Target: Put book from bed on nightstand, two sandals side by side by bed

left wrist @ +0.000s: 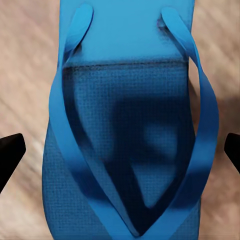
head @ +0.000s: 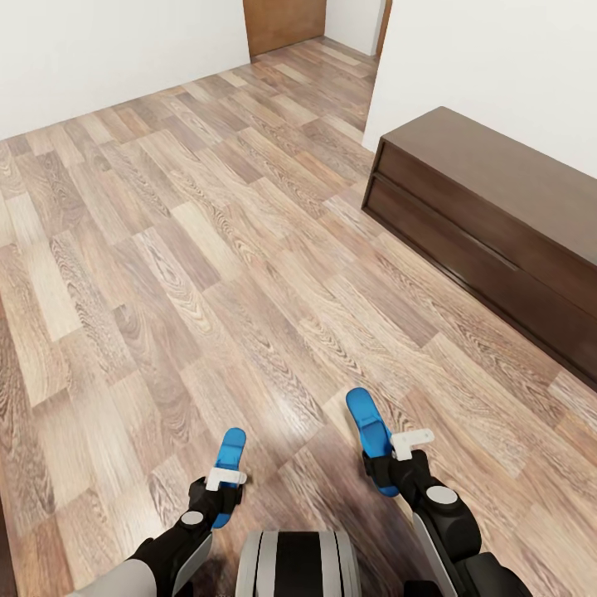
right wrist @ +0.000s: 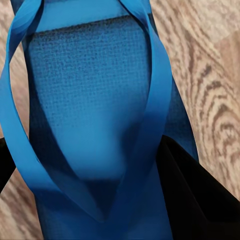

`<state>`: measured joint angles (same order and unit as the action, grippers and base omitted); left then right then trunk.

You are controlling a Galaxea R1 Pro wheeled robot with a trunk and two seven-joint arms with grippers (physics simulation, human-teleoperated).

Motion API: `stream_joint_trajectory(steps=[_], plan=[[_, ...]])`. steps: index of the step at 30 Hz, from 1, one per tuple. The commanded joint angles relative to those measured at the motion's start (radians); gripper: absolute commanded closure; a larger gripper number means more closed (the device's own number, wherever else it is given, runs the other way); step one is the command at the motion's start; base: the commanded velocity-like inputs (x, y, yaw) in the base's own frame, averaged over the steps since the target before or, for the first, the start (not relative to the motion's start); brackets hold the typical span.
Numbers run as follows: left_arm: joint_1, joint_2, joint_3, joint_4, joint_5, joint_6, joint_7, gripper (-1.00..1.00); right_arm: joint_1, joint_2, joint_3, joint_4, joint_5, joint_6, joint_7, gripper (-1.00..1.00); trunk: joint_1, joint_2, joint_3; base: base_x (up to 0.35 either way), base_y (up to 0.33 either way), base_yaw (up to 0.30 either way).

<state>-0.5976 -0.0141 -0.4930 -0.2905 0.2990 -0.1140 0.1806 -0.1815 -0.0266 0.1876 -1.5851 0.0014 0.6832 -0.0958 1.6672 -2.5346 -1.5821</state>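
Light-brown wood-plank floor (head: pixel 207 249) spans the head view, with white walls (head: pixel 99 50) along the 10–12 o'clock edge and a brown wooden door (head: pixel 282 21) at 12 o'clock. Long low dark-wood cabinet (head: pixel 497 224) stands against the wall at 2–3 o'clock; top surface bare.

Left arm's hand (head: pixel 222 487) at 7 o'clock, open around a bright blue flat flip-flop sandal (head: pixel 229 464), heel end pointing toward 12 o'clock. Left wrist view: left-hand sandal (left wrist: pixel 130 125) lies strap-side up between the black fingertips (left wrist: pixel 10 150).

Right arm's hand (head: pixel 396 454) at 5 o'clock, closed on the second bright blue flip-flop sandal (head: pixel 369 427), heel toward 11 o'clock. Right wrist view: black finger (right wrist: pixel 195 195) pressed against the right-hand sandal (right wrist: pixel 90 115) edge.

Right sandal held above the floor, left sandal lying on it, well apart.
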Motion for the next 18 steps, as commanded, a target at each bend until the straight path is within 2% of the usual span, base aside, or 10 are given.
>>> stream_joint_trajectory(steps=[1,7,13,18], plan=[[-0.001,0.000,-0.009,0.001,0.009,-0.004,0.006,-1.00,-0.001,-0.001,0.003,-0.001,-0.003,0.006,-0.009,1.00,0.000,0.000,0.000,0.000,0.000,0.000],[-0.001,0.000,-0.009,0.001,0.009,-0.004,0.006,-1.00,0.000,-0.001,0.003,-0.001,-0.003,0.005,-0.009,1.00,0.000,0.000,0.000,0.000,0.000,0.000],[-0.001,0.000,-0.009,0.001,0.009,-0.004,0.006,-1.00,0.000,-0.001,0.003,-0.001,-0.003,0.005,-0.009,1.00,0.003,-0.002,-0.024,0.000,0.000,0.000],[-0.002,0.000,-0.009,0.001,0.009,-0.004,0.007,-1.00,0.000,-0.001,0.003,-0.001,-0.003,0.005,-0.009,1.00,0.003,-0.002,-0.024,0.000,0.000,0.000]])
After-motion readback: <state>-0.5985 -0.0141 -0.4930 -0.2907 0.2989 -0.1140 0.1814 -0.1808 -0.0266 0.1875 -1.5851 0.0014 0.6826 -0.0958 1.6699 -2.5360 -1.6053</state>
